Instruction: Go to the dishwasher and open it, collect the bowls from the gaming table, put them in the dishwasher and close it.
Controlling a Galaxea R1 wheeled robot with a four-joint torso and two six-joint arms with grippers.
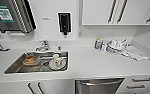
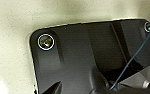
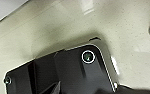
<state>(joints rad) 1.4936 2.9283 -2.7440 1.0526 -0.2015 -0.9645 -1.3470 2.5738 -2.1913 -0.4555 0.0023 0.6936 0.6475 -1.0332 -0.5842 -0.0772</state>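
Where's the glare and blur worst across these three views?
Head view: soft all over, wide-angle bend at the edges, pale sheen on the dishwasher front, and the sink contents are smeared. Left wrist view: bright washed-out patch on the floor. Right wrist view: light streaks reflected on the speckled floor.

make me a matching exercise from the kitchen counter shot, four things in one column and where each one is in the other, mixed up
Things:
1. dishwasher
2. faucet
3. plate with cup
4. dish towel

Places:
A. inside the sink
B. on the countertop, at the right end
C. under the countertop, between white cabinet fronts
D. on the counter behind the sink

Pairs: 1-C, 2-D, 3-A, 4-B
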